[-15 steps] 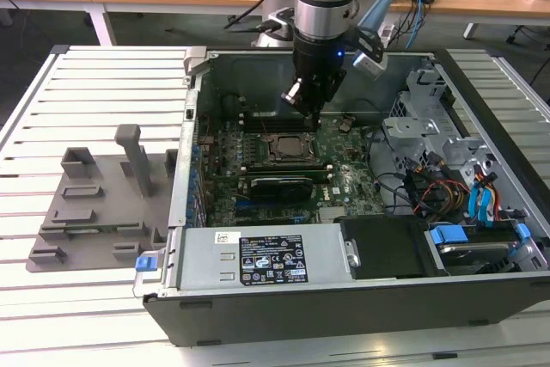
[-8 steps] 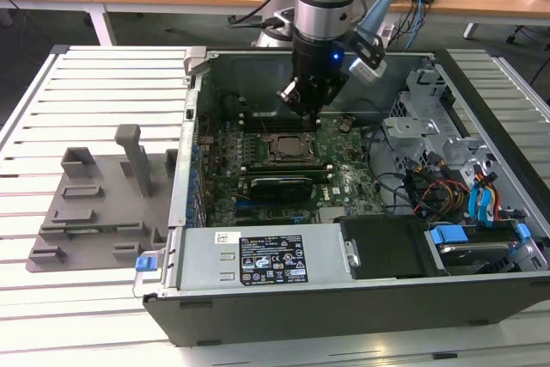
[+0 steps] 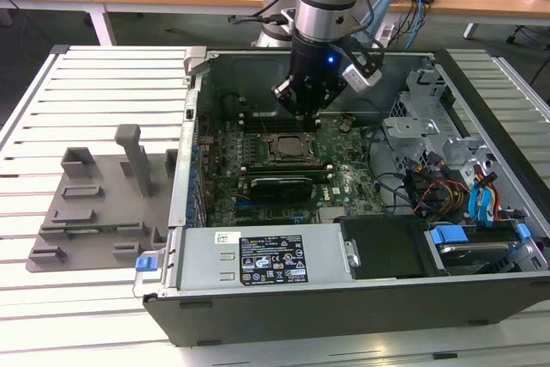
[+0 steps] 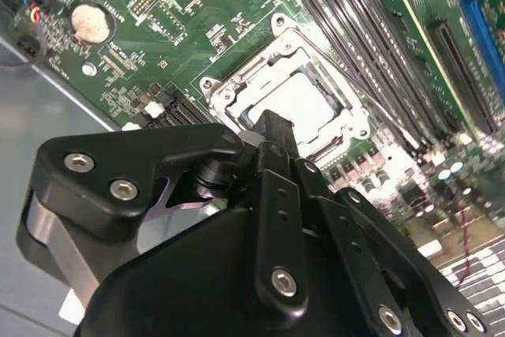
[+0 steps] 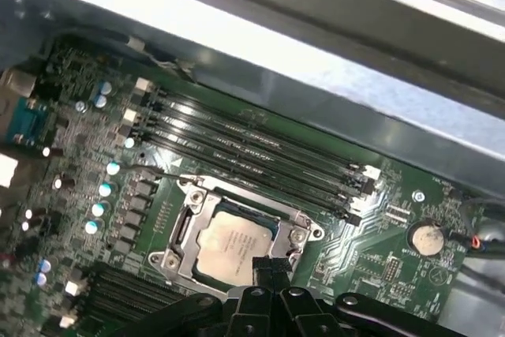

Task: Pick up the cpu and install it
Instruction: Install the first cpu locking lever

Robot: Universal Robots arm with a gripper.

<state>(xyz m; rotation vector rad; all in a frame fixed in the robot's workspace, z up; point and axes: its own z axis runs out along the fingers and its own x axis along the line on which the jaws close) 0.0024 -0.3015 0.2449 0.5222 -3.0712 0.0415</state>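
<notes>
Now cpu (image 5: 230, 244) seated in socket frame (image 5: 183, 222), end effector (image 5: 268, 267) above.

Silvery square cpu (image 5: 233, 244), lying flat, seated inside the motherboard's metal-framed socket (image 5: 188, 222)

I see the cpu (image 5: 230, 249) as a matt, silvery-grey metal plate, sitting inside the socket frame (image 5: 237, 236), whose metal edges look bright and polished. Around the frame, the motherboard (image 5: 371, 262) is glossy green with shiny solder points. My gripper (image 4: 272, 128) above the frame is smooth black plastic or coated metal with steel screw heads. Beside the case, the fixture tray (image 3: 94, 204) is dull grey plastic.
</notes>
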